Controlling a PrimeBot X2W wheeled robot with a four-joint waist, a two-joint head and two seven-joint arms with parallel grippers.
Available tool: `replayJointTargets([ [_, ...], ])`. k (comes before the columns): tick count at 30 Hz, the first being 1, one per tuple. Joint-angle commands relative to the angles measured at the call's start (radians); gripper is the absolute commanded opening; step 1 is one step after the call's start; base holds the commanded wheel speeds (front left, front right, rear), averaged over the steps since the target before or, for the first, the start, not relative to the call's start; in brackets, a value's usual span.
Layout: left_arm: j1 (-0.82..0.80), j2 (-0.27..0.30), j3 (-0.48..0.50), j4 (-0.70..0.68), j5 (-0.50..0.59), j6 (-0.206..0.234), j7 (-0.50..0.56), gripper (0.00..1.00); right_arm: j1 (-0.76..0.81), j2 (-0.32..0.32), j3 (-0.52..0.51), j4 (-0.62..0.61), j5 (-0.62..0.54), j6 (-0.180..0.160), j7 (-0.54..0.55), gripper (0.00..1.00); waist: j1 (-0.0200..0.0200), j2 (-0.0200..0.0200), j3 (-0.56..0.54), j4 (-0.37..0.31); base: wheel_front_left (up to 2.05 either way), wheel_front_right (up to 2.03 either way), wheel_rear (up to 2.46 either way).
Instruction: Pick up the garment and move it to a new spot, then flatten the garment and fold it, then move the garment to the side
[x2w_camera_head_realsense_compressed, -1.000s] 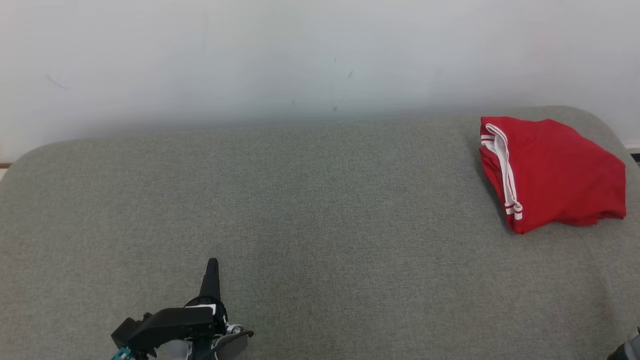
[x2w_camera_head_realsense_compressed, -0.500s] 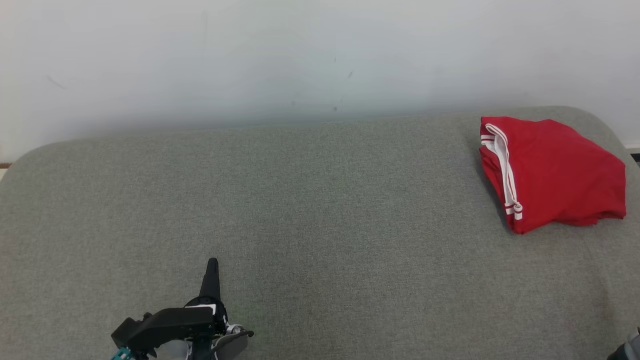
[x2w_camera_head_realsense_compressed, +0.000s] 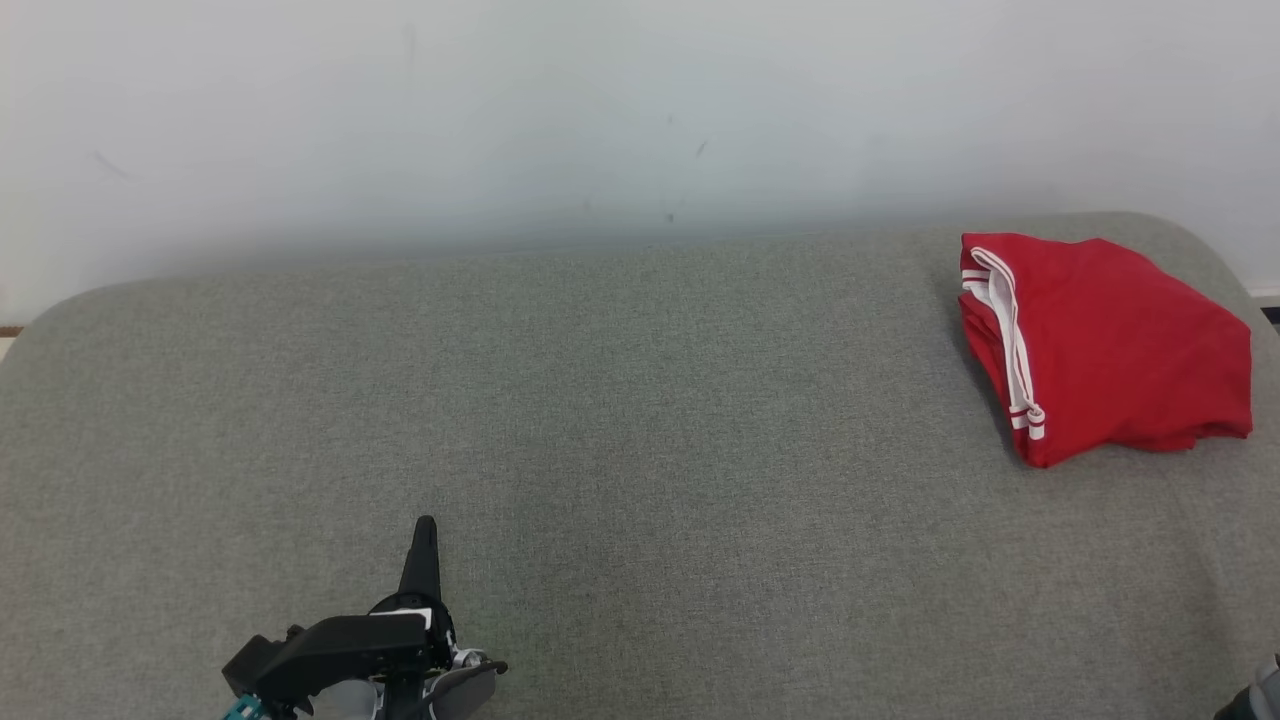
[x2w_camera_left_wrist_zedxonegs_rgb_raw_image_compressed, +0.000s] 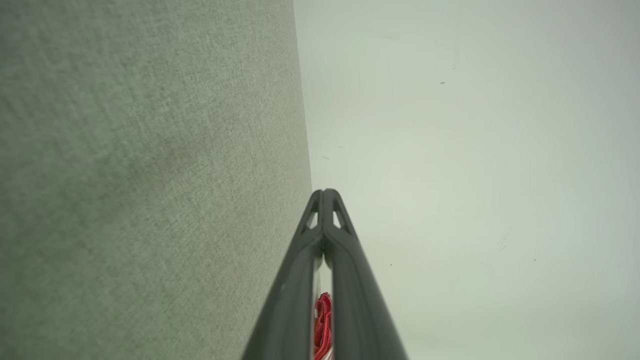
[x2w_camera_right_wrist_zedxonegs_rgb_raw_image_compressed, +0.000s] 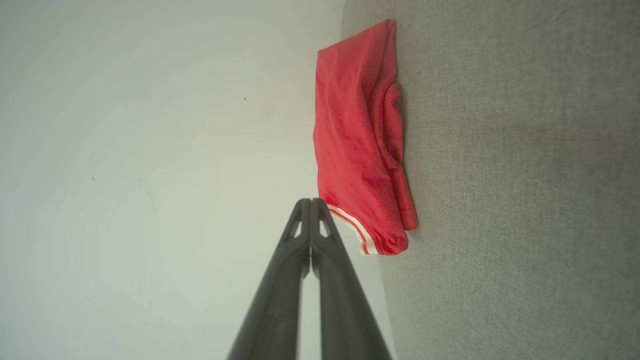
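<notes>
No change from the earlier frames: garment, arm and camera all as before. Folded red garment (x2w_camera_head_realsense_compressed: 1110, 345) lies at the bench's (x2w_camera_head_realsense_compressed: 640, 420) far right corner, close to the back and right edges, with its white-striped trim toward the bench's middle. Left gripper (x2w_camera_head_realsense_compressed: 425, 524) sits over the front edge, left of centre, closed and empty with its fingers pressed together, well apart from the garment. Its wrist and base are cut off by the bottom of the head view. In the left wrist view only a red sliver of the garment shows through the slot between the fingers. Right gripper (x2w_camera_right_wrist_zedxonegs_rgb_raw_image_compressed: 310, 201) is closed too, holding nothing, with its tips short of the garment's striped end and no contact visible. A grey part (x2w_camera_head_realsense_compressed: 1264, 698) at the bottom right corner of the head view is cut off, can't tell what it is. The wall (x2w_camera_head_realsense_compressed: 600, 120) behind is pale with a few faint marks.
</notes>
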Motion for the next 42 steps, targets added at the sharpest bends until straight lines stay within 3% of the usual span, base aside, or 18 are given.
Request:
replayJointTargets([
  [1,-0.003,0.001,-0.001,0.004,-0.002,-0.003,-0.002,0.0,-0.003,-0.004,0.0,0.001,0.008,0.0,0.0,0.0,0.0,0.0,0.0,0.0,0.0,0.0,0.0],
  [42,-0.002,0.001,-0.001,0.004,-0.002,-0.003,-0.002,0.0,-0.003,-0.004,0.001,0.001,0.007,0.0,-0.001,0.0,0.0,0.0,0.0,0.0,0.0,0.0,0.0],
])
